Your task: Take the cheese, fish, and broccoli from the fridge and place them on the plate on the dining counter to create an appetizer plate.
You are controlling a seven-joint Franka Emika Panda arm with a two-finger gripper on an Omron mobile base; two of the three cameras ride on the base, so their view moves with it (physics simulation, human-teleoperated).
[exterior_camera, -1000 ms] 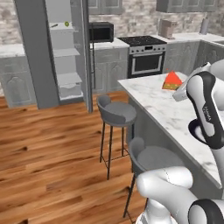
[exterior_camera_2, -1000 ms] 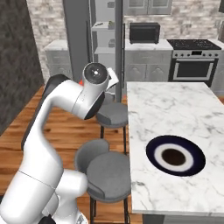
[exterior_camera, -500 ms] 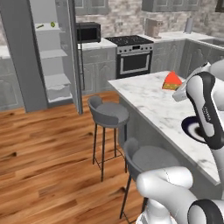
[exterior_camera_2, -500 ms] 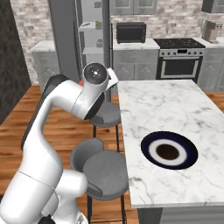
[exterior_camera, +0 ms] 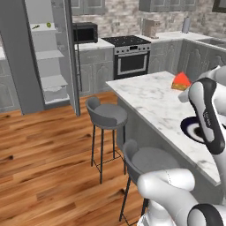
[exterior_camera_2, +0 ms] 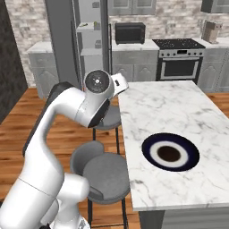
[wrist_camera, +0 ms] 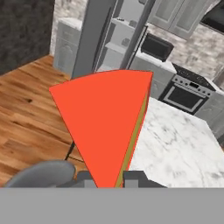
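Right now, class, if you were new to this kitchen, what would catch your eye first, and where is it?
The orange-red cheese wedge looms large in the hand view, clamped in the pincer over the edge of the dining counter. Next comes the dark plate with its white ring on the marble top, then the fridge standing open at the back.

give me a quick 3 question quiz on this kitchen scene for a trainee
1. True or false: the round dark navy plate with the white ring on the white marble dining counter already has food on it.
2. What does the gripper hold: A) the orange-red cheese wedge, B) the broccoli, C) nothing?
3. Fill in: the tall dark-grey fridge has its door ____.

Key:
1. False. The plate is bare.
2. A. In the hand view the wedge sits between the finger tips.
3. Open. Its pale shelves show in both base views.
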